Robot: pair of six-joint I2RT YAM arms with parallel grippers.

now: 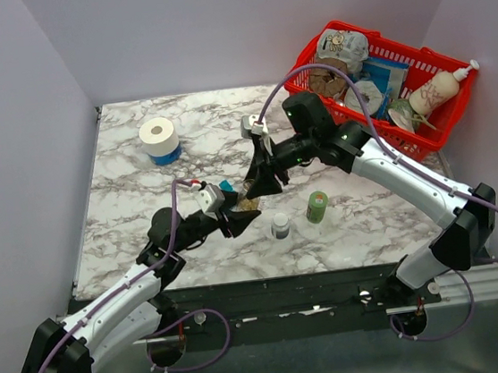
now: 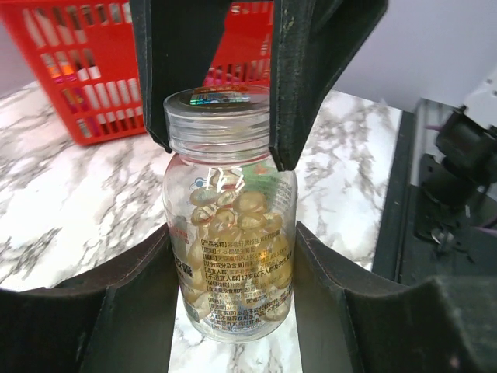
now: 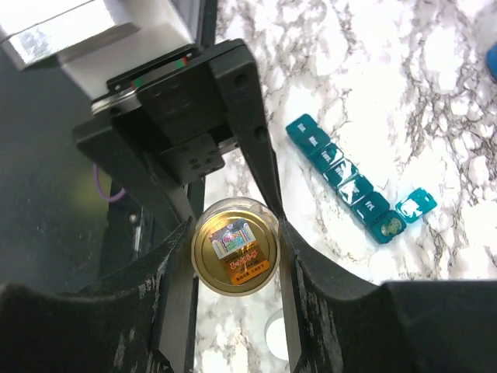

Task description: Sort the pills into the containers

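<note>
A small clear bottle (image 2: 233, 311) of yellowish-brown pills (image 2: 237, 221) is held upright over the marble table. My left gripper (image 2: 231, 252) is shut on the bottle's body. My right gripper (image 3: 235, 233) comes down from above, shut on the bottle's gold cap (image 3: 235, 247); its black fingers (image 2: 182, 70) flank the cap in the left wrist view. The containers, a narrow blue-green strip (image 3: 338, 172), lie on the table beside the bottle. The end compartment (image 3: 386, 226) is open with a few pills inside. From above, both grippers (image 1: 243, 201) meet at the table's middle.
A green bottle (image 1: 317, 206) and a grey bottle with a white cap (image 1: 280, 226) stand just right of the grippers. A white roll on a blue base (image 1: 159, 139) sits at the back left. A red wire basket (image 1: 406, 140) full of items fills the back right corner.
</note>
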